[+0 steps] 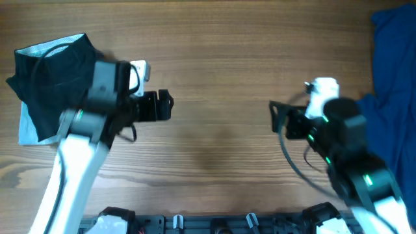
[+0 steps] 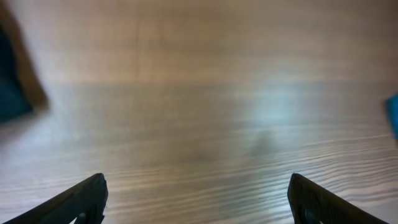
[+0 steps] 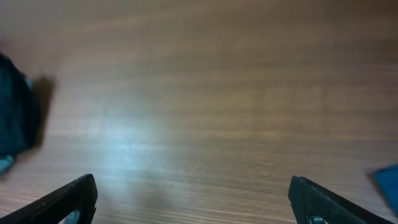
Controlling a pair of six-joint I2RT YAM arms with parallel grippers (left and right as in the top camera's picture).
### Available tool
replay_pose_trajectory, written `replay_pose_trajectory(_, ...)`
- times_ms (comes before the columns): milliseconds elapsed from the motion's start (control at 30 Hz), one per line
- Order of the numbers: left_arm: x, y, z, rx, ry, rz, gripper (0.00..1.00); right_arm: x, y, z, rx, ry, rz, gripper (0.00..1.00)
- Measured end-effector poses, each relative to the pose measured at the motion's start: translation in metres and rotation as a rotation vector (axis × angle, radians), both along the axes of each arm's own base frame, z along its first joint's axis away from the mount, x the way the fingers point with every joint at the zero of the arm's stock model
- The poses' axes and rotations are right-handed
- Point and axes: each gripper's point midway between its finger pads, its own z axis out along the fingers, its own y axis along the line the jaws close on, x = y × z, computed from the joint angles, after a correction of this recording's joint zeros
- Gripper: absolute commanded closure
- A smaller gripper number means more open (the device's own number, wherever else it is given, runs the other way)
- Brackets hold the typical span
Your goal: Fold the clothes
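Left gripper (image 1: 162, 107) hangs over the wood w/ fingers (image 2: 87, 199) spread wide, nothing btwn them. Right gripper (image 1: 276, 118) faces it across the table (image 1: 214, 58), well apart, also spread wide & empty. Clothes (image 1: 55, 81) lie behind the left gripper, partly under that arm: black bundle, whitish-grey waistband along its far edge, pale blue-grey cloth (image 1: 26, 129) poking out beneath. Royal-blue fabric (image 1: 390, 58) sits behind the right gripper, at the table edge.
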Motion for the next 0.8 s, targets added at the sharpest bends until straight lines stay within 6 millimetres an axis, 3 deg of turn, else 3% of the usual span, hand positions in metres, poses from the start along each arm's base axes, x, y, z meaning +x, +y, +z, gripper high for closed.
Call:
replay_pose_trajectory(67, -0.013, -0.003, 0.029, -0.004, -0.121, -0.017, 0.11, -0.015, -0.009, 0.019, 0.016, -0.068, -0.024, 0.00)
replay_pose_trajectory(167, -0.034, -0.002, 0.052, -0.012, -0.233, -0.023, 0.08, -0.034, -0.018, 0.033, 0.030, -0.133, -0.044, 0.00)
replay_pose_trajectory(200, -0.043, 0.001, 0.057, -0.016, -0.262, -0.016, 0.00, -0.041, -0.022, 0.036, 0.031, -0.147, -0.054, 0.00)
replay_pose_trajectory(400, -0.072, 0.016, 0.069, -0.030, -0.355, 0.037, 0.00, -0.054, -0.034, 0.040, 0.022, -0.180, -0.095, 0.00)
replay_pose_trajectory(800, -0.077, 0.020, 0.074, -0.040, -0.382, 0.052, 0.00, -0.054, -0.035, 0.035, 0.012, -0.163, -0.100, 0.00)
